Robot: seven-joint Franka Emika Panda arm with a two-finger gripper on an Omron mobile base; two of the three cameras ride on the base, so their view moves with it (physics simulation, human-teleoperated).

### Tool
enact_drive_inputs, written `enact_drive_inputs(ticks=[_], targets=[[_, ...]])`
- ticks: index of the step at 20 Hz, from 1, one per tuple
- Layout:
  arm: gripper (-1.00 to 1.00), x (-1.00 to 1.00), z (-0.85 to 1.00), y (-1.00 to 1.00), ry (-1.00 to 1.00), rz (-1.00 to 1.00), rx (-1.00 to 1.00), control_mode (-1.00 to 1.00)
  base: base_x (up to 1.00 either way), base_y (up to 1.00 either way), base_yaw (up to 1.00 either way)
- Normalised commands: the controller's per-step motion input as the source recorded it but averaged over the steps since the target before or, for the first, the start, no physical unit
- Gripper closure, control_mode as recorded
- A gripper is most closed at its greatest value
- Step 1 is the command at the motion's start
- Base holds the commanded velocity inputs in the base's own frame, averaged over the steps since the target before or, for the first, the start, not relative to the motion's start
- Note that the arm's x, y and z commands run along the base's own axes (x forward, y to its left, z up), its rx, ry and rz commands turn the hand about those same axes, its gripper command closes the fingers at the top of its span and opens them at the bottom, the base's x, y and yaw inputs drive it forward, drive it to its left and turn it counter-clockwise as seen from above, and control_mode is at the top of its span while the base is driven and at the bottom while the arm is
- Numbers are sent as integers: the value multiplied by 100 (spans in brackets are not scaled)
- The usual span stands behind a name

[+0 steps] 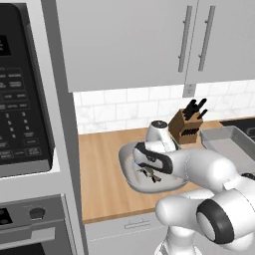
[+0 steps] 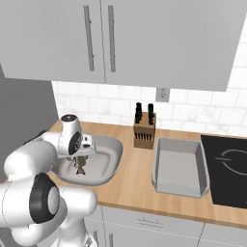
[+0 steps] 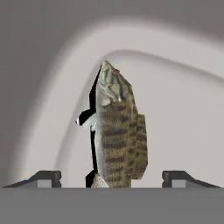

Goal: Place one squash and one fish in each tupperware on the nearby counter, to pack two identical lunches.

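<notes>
A mottled brown-grey fish point(image 3: 116, 131) lies in the wide rounded tupperware point(image 3: 183, 100), head pointing away from the hand. My gripper point(image 3: 111, 178) hangs just above it, its two fingertips point(image 3: 43, 177) standing wide on either side of the tail end with a gap to the fish. From the base views, the gripper point(image 1: 148, 168) point(image 2: 81, 161) points down into this basin-like tupperware point(image 1: 124, 159) point(image 2: 113, 144), with the fish point(image 1: 150, 174) point(image 2: 81, 169) under it. The narrower rectangular tupperware point(image 1: 234, 142) point(image 2: 181, 169) sits further right, with nothing in it. The squash is out of view.
A wooden knife block point(image 1: 185, 127) point(image 2: 144, 130) stands against the tiled wall between the two containers. A black cooktop point(image 2: 226, 164) lies at the far right. A microwave and oven stack point(image 1: 20, 99) walls off the left; cabinets hang overhead.
</notes>
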Motion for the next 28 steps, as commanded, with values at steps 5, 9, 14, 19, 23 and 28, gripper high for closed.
enact_drive_inputs(ticks=[5,9,14,19,23,28], targets=[[-100,-6,58,0,0,0,0,-100,0,0,0],[-100,-68,72,-16,0,0,0,-100,0,0,0],[-100,-100,56,-28,0,-7,0,-100,0,0,0],[-100,-99,53,-31,0,-13,0,-100,0,0,0],[-100,-71,96,-34,0,-14,2,-100,0,0,0],[-100,-67,60,-25,-3,-12,5,-100,0,0,0]])
